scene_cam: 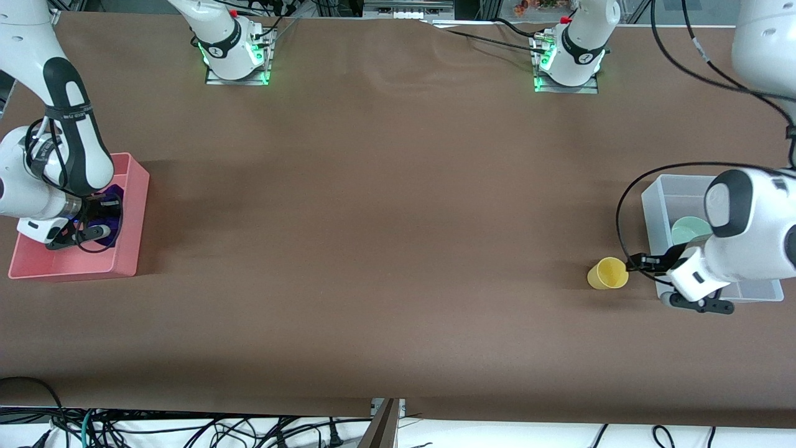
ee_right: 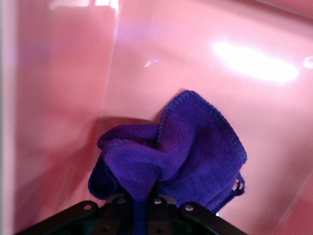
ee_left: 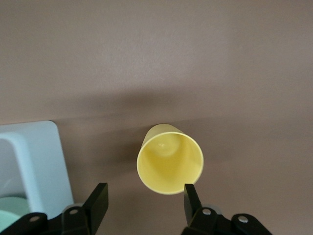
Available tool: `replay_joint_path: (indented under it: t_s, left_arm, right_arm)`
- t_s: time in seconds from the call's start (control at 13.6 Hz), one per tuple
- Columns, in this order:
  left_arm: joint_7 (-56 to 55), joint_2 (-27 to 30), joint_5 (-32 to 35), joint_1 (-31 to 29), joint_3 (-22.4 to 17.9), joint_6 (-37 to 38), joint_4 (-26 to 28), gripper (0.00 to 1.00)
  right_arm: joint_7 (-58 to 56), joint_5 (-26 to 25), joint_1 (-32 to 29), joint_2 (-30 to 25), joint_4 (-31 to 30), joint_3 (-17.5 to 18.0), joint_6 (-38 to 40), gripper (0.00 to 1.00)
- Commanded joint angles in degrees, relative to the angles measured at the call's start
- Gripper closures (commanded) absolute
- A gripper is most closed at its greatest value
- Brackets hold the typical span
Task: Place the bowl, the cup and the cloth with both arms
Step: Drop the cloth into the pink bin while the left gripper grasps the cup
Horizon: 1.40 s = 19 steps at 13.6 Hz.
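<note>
In the pink rectangular bin [scene_cam: 127, 249] at the right arm's end of the brown tabletop [scene_cam: 385, 249], the rumpled deep-purple cloth [ee_right: 186, 152] hangs pinched in the right hand [ee_right: 144, 203]. The small yellow plastic cup [scene_cam: 607, 274] stands upright just beside the clear rectangular bin [scene_cam: 659, 211], which holds the pale mint-green bowl [scene_cam: 689, 230]. The left hand [ee_left: 146, 203] hovers at the cup's rim with fingers spread, gripping nothing.

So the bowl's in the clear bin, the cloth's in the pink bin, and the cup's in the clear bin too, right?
Not the cup. The front view shows it on the table beside the clear bin, outside it. The bowl is in that bin, and the cloth is in the pink bin.
</note>
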State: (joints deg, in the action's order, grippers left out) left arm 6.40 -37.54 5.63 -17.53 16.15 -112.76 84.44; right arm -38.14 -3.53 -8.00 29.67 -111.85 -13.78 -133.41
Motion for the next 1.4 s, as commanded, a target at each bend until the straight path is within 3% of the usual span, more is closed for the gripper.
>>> replay_joint_path:
  t_s: [0.0, 0.22, 0.29, 0.37, 0.44, 0.51, 0.59, 0.66, 0.73, 0.81, 0.95, 1.18, 1.32]
  left_arm:
    - [-0.2, -1.8, 0.3, -0.5, -0.2, -3.6, -0.7, 0.29]
    - [-0.1, -3.7, 0.5, -0.5, -0.3, -6.9, -0.1, 0.29]
    - [0.0, -4.5, 0.5, -0.5, -0.3, -7.0, -0.2, 0.37]
    - [0.0, -5.3, 0.5, -0.4, -0.3, -7.1, -0.2, 0.57]
    - [0.0, -6.1, 0.5, -0.4, -0.3, -7.1, -0.2, 0.69]
    - [-0.1, -6.8, 0.5, -0.4, -0.3, -7.1, -0.3, 0.91]
    - [-0.2, -7.0, 0.5, -0.4, -0.2, -7.1, -0.5, 1.0]
    - [-0.2, -6.9, 0.4, -0.4, -0.2, -7.1, -0.5, 1.0]
    - [-0.5, -6.9, 0.3, -0.4, -0.2, -7.0, -0.5, 1.0]
    - [-0.7, -6.8, 0.2, -0.4, -0.2, -6.9, -0.6, 1.0]
    - [-0.6, -5.1, 0.3, -0.5, -0.1, -5.0, -0.8, 1.0]
    - [-0.1, 0.1, 0.5, -1.0, -0.1, 4.4, -2.9, 1.0]
    - [0.6, 2.1, 0.7, -1.5, -0.6, 16.6, -7.6, 1.0]
  right_arm:
    - [-3.9, 0.7, -0.4, 1.5, -0.7, -1.2, -4.3, 1.0]
    - [-4.0, 0.8, -1.1, 2.3, -0.6, -1.3, -5.0, 1.0]
    - [-4.0, 0.9, -1.1, 2.6, -0.6, -1.3, -5.4, 1.0]
    - [-4.0, 0.9, -1.2, 2.8, -0.6, -1.3, -5.7, 1.0]
    - [-4.0, 0.9, -1.6, 3.1, -0.6, -1.3, -6.1, 1.0]
    - [-4.0, 1.0, -1.8, 3.3, -0.6, -1.3, -6.2, 1.0]
    - [-4.0, 1.5, -1.9, 3.3, -0.6, -1.3, -6.2, 1.0]
    - [-4.0, 1.7, -1.9, 3.3, -0.5, -1.3, -6.1, 0.84]
    - [-3.9, 1.8, -1.9, 3.0, -0.2, -1.3, -5.9, 0.11]
    - [-3.9, 2.4, -1.9, 2.3, 0.1, -1.3, -5.6, 0.0]
    - [-3.9, 3.4, -1.9, -0.6, 2.2, -1.3, -2.8, 0.0]
    - [-3.3, 3.6, -1.8, -3.4, 13.5, -0.4, 17.4, 0.0]
    - [-1.9, 4.5, -1.8, -5.5, 19.6, 2.7, 27.2, 0.0]
